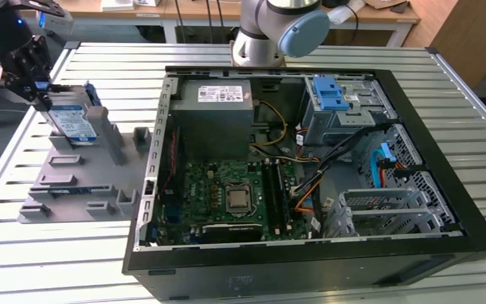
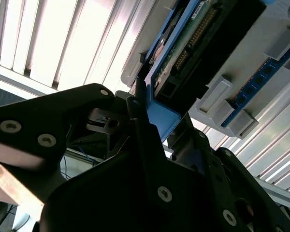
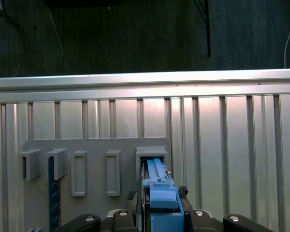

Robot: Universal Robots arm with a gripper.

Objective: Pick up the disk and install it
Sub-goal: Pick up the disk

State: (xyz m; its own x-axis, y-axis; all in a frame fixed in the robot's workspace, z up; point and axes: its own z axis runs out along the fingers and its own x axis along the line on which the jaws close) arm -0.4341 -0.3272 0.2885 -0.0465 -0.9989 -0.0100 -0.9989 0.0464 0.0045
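Status: pick-up stage only, install not yet done.

- The flat silver rectangular disk, w/ white-and-blue label and blue plastic bracket, stood on edge in an end slot of the grey plastic slotted holder plate. The plate lay on the ribbed metal tabletop, at the exterior view's left.
- In the first wrist view the disk's far end ran into the slot block of the plate. Judged seated or barely raised; clearance could not be confirmed.
- The open black computer case lay well apart from the disk, toward the exterior view's right. Its grey metal drive cage w/ ridged blue latch held no such disk, as far as could be seen.
- Remaining, per judgement: lift out of the holder, carry across, seat in the case.

Hand:
- The black hand was at the disk's upper end, over the plate.
- In both wrist views its fingers sat close against either side of the blue bracket, no gap visible. Hand judged clamped on the disk by the bracket end, opening approx. bracket thickness.
- Nothing else was touched by the hand.
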